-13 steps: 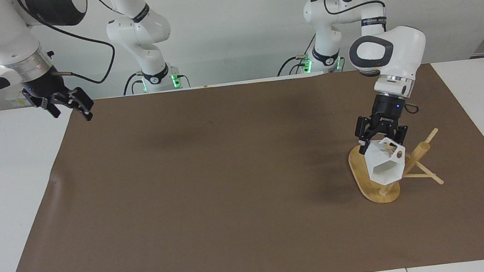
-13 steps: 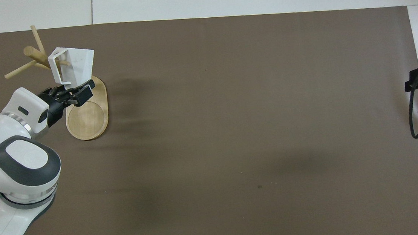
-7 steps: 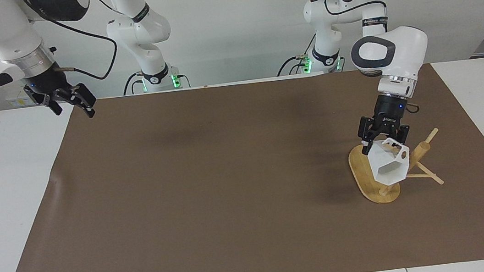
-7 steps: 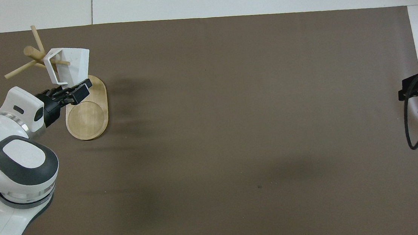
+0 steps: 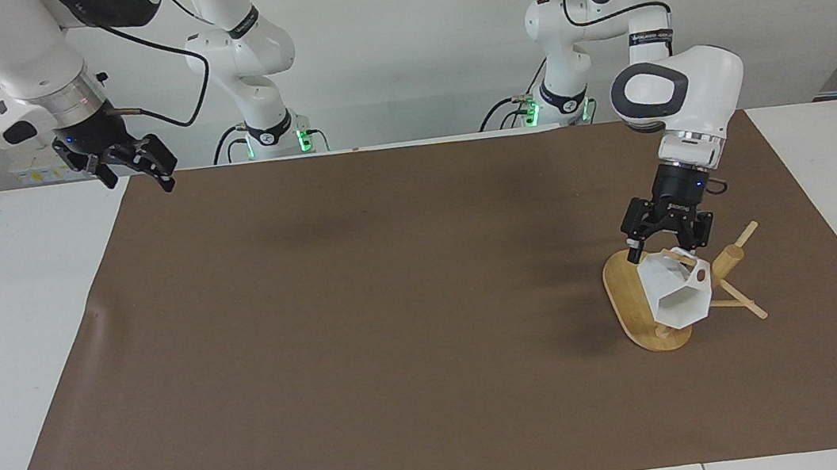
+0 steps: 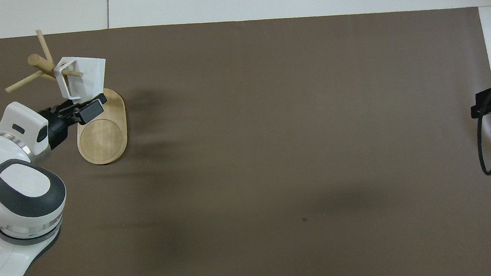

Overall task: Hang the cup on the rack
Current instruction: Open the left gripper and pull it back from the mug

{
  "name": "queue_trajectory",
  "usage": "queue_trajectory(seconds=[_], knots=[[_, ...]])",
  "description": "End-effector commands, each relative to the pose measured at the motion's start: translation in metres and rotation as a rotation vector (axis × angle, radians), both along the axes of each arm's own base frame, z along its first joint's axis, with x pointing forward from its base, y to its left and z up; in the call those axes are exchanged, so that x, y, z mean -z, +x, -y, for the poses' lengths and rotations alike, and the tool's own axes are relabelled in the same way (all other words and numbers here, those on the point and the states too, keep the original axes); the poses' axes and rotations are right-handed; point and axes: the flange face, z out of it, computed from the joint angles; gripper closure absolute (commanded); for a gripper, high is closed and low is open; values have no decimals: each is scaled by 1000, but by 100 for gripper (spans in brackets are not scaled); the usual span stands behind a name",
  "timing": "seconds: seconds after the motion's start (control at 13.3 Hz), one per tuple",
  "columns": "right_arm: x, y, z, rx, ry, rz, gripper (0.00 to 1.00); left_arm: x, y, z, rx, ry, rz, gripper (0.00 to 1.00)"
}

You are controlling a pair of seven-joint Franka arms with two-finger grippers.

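the cup point(image 5: 677, 291) hangs on the rack point(image 5: 635, 304); left claw point(image 5: 667, 244), open, should back away from the cup; right claw point(image 5: 134, 162) waits, open.

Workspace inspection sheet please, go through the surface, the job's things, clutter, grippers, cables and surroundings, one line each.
Surface: brown mat covering most of a white table; small crease at the mat's edge toward the right arm's end.
Job's things: bamboo rack at the left arm's end; white cup tilted, a peg passing through its handle.
Clutter: nothing seen.
Grippers: left gripper right at the cup's top edge, contact cannot be told; right gripper raised over the mat's corner at the right arm's end, fingers apart, empty, waiting.
Cables: black cable looping off the right arm's wrist; more at both bases.
Surroundings: white wall; green lights at both bases.
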Motion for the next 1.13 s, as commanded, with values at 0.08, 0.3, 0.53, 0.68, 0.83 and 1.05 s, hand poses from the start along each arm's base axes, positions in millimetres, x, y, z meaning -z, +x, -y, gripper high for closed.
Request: queue_trajectory(seconds=[0.08,0.3,0.53,0.68,0.83,1.05], knots=[[-4,1,23,-31,1,37,0,-6,0,-15,1,0,-2,0],[-7,-1,18,-29,3,43,0,-15,0,-41,88,33,-41,0],[-7,0,17,-26,12,45,0,-24,-4,-66,160,83,-82,0],[-5,-2,16,-32,14,33,0,-33,-11,-80,209,128,-109,0],[-6,-2,11,-41,17,33,0,-39,-15,-91,242,176,-136,0],[-5,-2,11,-43,17,31,0,-69,-12,-87,262,254,-218,0]])
